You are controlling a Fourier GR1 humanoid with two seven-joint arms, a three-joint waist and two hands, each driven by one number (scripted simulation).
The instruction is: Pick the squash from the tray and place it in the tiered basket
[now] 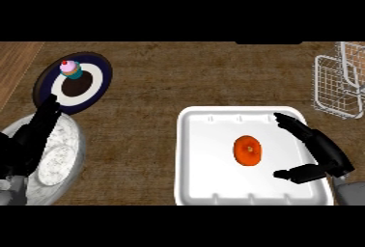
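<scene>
Squash [247, 150]: orange, middle of tray [214, 112], just left of the right hand [324, 154]; no clear long axis. Its fingers [288, 120] spread wide, holding nothing. Left hand [32, 137] open, well apart.

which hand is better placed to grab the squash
Right. The right hand is open over the tray, beside the squash; the left hand is far off at the counter's left.

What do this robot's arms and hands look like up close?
The right hand is black, with long slim fingers and a separate thumb, much like a glove; the grey right forearm behind it is rounded. The left hand is the same black with the same slender fingers. No cables, markings or sleeves show.
</scene>
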